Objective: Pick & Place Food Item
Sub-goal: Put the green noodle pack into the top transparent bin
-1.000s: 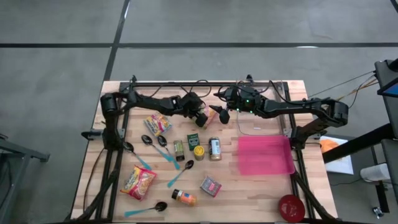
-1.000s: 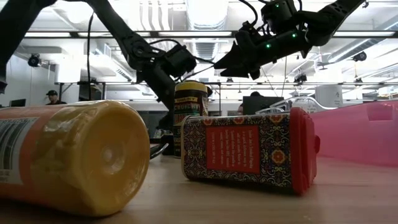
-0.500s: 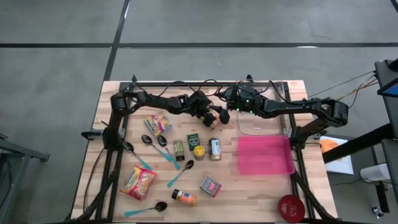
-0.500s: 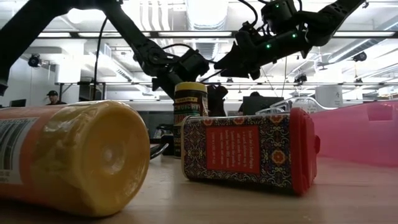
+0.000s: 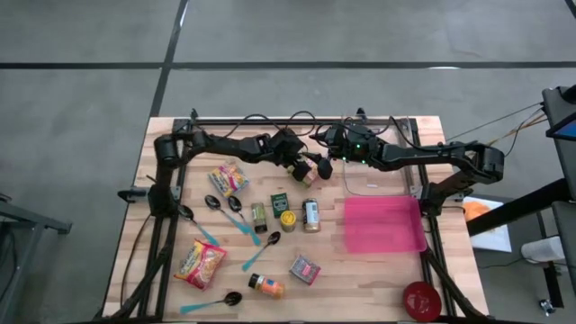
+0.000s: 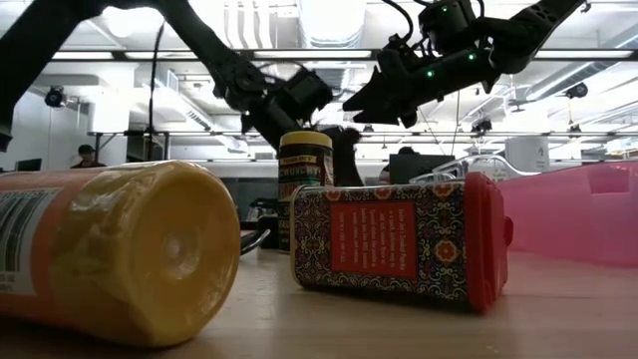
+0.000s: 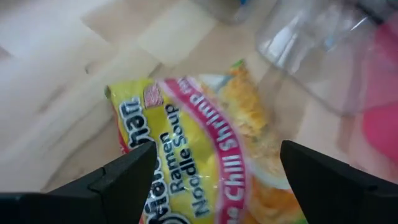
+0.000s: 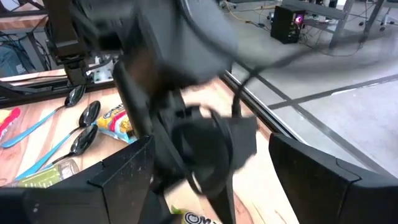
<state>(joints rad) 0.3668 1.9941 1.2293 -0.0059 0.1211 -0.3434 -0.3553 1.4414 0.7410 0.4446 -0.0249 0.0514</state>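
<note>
A yellow ramen packet (image 7: pixel 205 143) with a pink band fills the left wrist view between the two open fingers of my left gripper (image 7: pixel 217 180). That gripper (image 5: pixel 308 167) slants down at the far middle of the table. My right gripper (image 5: pixel 326 166) hovers open just to its right, above the table and facing it. The right wrist view shows the left arm's hand close in front of the right gripper (image 8: pixel 214 199). In the low view the right gripper (image 6: pixel 377 100) hangs high above the jars. My left gripper has its two fingers (image 7: pixel 124 180) on either side of the ramen packet, coming at it slanting down from the table's left. I cannot tell whether the fingers touch the packet or whether it lies on the table.
A clear container (image 5: pixel 373 180) and a pink tray (image 5: pixel 385 225) lie to the right. Two more ramen packets (image 5: pixel 229 178), spoons (image 5: pixel 236 216), jars (image 5: pixel 310 214), a patterned box (image 5: pixel 304 268), an orange bottle (image 5: pixel 265 286) and a red bowl (image 5: pixel 420 300) are spread over the table.
My left gripper has gone a little toward the table's right edge and risen, staying open.
</note>
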